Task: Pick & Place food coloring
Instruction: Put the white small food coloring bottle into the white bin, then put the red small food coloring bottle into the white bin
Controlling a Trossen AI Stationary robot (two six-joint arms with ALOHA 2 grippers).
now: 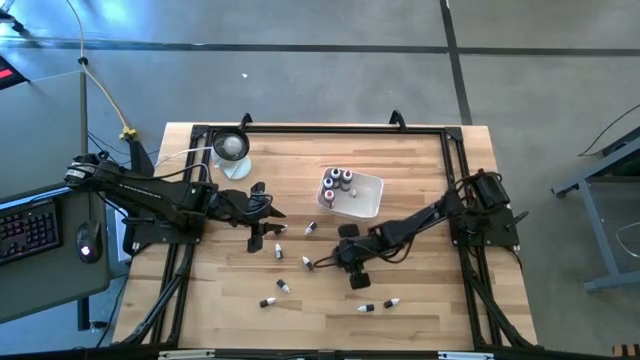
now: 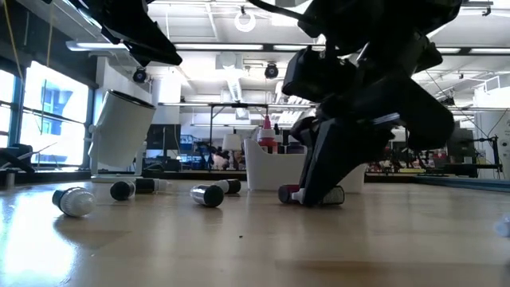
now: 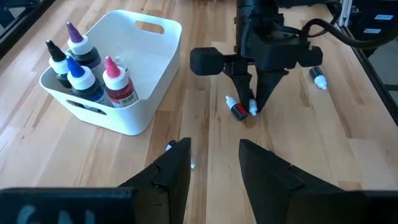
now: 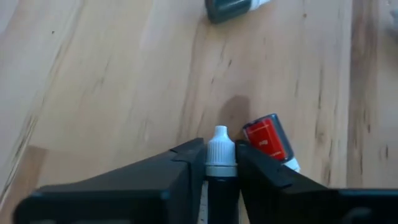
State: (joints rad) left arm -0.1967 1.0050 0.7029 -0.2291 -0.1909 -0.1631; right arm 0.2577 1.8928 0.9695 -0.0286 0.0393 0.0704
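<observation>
White tray, red-labelled bottle, white-capped dark bottle, pale wood table.

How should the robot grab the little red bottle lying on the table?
Grip the red bottle across its round body, coming straight down from above: it lies flat on the table. The right gripper, beside it, already pinches a white-capped bottle.

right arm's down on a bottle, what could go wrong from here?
1. The right gripper has its jaws closed on a white-capped bottle, and a red bottle lies right against it; lifting may drag or roll it.
2. The grip sits near the cap, so the bottle might pivot or slip.
3. The white tray already holds four upright bottles; a careless drop could topple them.
</observation>
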